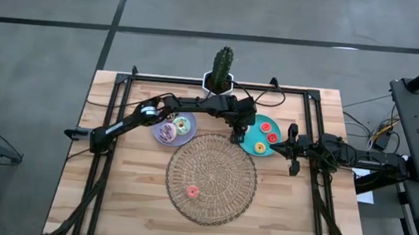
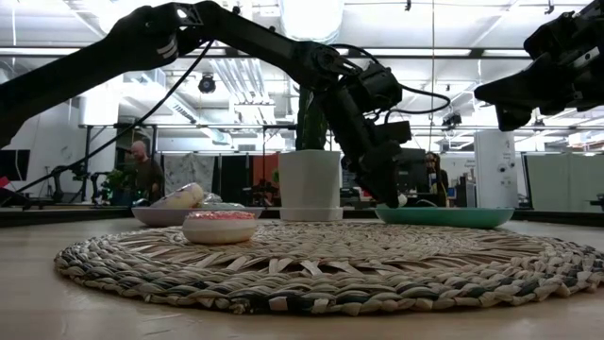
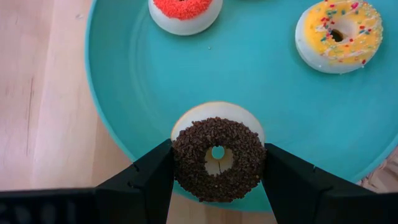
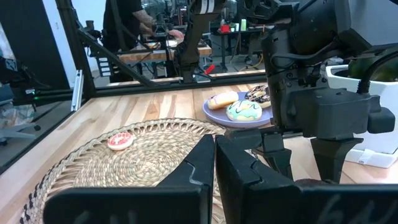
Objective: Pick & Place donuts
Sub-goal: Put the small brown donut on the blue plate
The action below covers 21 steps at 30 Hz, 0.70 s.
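Left claw [image 3: 217, 163] gripping dark brown donut [image 3: 217, 158], arm outstretched

The left arm [image 1: 195, 105] stretches across the table's far side, over the lavender plate [image 1: 183, 136], blocking passage there. The cactus pot [image 1: 219, 79] stands at the far edge just behind it. The right arm [image 1: 343, 153] bars the right side. Above the wicker mat [image 1: 222, 191], only a pink donut [image 1: 191, 191] interrupts open room; the near table [image 1: 111, 200] lies free.

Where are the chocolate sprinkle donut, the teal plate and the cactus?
chocolate sprinkle donut [image 3: 217, 158]: left wrist view, on its sprinkled top.
teal plate [image 3: 280, 106]: left wrist view, on its bare surface.
cactus [image 1: 223, 60]: high view, on its green body.
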Available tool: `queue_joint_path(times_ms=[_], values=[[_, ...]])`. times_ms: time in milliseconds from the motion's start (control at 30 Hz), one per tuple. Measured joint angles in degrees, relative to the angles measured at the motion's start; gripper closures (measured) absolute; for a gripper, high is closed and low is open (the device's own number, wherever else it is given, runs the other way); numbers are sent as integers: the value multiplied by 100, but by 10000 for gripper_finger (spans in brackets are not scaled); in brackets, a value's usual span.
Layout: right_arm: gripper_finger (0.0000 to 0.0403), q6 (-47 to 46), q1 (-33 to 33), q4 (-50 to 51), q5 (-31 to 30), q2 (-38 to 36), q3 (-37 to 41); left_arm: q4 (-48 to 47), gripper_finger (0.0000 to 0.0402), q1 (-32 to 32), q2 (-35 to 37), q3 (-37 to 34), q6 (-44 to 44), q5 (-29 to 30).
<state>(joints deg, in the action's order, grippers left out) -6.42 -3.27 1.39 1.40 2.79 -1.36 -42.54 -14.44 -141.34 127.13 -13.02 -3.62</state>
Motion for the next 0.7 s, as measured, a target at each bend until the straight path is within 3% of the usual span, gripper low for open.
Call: queue_joint_path(times_ms=[700], values=[[394, 0, 0, 0, -2, -1, 1, 46, 196, 0, 2, -85, -4, -35]])
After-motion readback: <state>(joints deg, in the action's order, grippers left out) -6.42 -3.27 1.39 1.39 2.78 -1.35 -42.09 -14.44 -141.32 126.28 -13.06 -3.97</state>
